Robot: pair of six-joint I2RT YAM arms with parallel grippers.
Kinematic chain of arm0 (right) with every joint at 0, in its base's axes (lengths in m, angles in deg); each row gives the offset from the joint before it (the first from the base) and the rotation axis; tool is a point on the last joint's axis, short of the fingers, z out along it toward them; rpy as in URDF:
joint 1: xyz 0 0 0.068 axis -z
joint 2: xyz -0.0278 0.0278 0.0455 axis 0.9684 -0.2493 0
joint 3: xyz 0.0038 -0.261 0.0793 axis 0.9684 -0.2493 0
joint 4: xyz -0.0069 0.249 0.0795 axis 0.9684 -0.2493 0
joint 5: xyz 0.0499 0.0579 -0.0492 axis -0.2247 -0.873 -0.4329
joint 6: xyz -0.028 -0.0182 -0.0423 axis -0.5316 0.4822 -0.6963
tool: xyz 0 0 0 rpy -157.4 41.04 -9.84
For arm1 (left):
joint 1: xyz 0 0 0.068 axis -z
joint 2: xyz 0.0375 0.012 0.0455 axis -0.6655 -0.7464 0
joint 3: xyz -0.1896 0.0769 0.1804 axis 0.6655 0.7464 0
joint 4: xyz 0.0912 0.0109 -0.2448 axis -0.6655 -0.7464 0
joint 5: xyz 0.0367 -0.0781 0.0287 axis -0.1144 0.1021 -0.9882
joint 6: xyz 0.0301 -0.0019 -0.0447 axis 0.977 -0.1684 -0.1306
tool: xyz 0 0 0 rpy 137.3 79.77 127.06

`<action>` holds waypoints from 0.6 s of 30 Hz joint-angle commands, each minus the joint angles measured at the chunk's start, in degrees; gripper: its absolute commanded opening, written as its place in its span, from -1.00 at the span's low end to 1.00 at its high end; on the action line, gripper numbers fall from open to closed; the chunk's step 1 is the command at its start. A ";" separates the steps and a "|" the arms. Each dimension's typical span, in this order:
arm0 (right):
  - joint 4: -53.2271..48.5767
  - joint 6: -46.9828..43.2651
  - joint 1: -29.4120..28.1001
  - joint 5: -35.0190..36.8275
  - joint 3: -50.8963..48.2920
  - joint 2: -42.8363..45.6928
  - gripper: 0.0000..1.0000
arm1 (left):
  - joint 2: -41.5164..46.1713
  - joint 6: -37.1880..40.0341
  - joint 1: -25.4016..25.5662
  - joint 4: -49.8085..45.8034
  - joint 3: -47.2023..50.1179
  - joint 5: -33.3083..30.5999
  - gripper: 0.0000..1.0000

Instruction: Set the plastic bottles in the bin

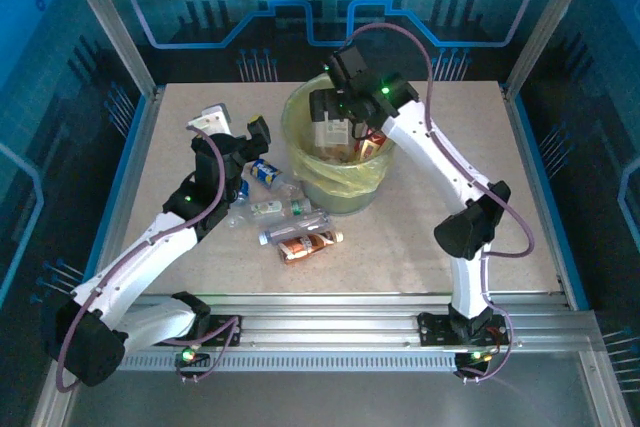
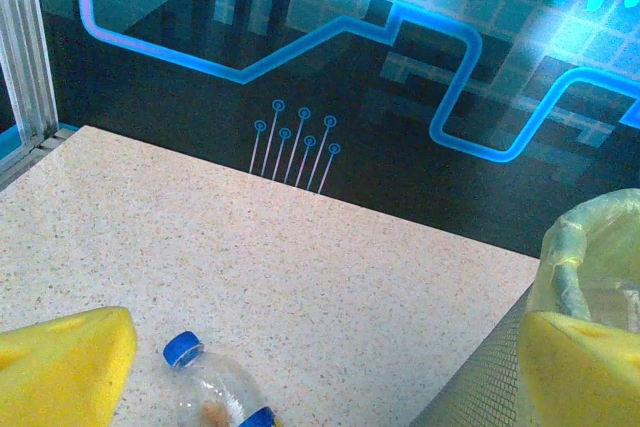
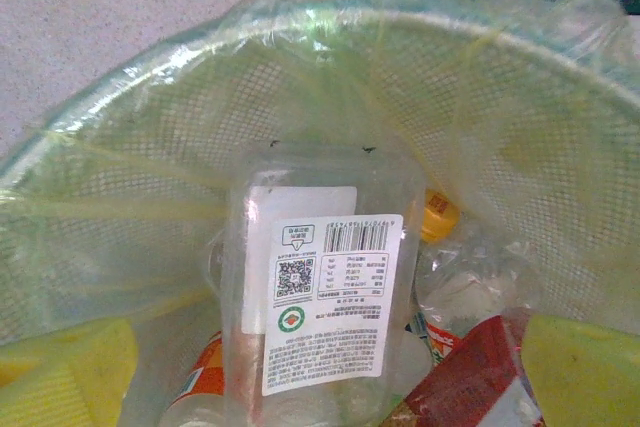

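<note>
Hanging over the bin: the right tool [image 3: 330, 332], its yellow pads [image 3: 60, 377] spread wide and gripping nothing.
Bin: the bin [image 1: 345, 185] is a large round bucket lined with a yellow-green bag, standing at the far middle of the bench [image 1: 430, 237].
Inside the bin: a clear pack [image 3: 320, 297] with a white printed label lies between the right tool's pads, apart from both. An orange cap [image 3: 437, 219] shows just right of it, a red packet [image 3: 480, 367] at the near right, and an orange-labelled bottle [image 3: 195, 387] at the near left.
Left tool: the left tool [image 2: 328, 322] is open wide and empty above the bench, left of the bin. A blue-capped bottle [image 2: 215, 387] lies on the bench below it.
Bottles on the bench: a cluster lies just near-left of the bin. It includes a white-labelled bottle [image 1: 270, 209], a long clear bottle [image 1: 285, 232] and, nearest of all, a red-brown-labelled bottle [image 1: 310, 244].
</note>
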 commanded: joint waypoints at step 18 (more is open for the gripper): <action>3.02 -2.38 -0.23 8.81 -15.04 17.85 0.99 | -3.71 -8.22 -7.13 -21.27 -0.83 9.63 0.98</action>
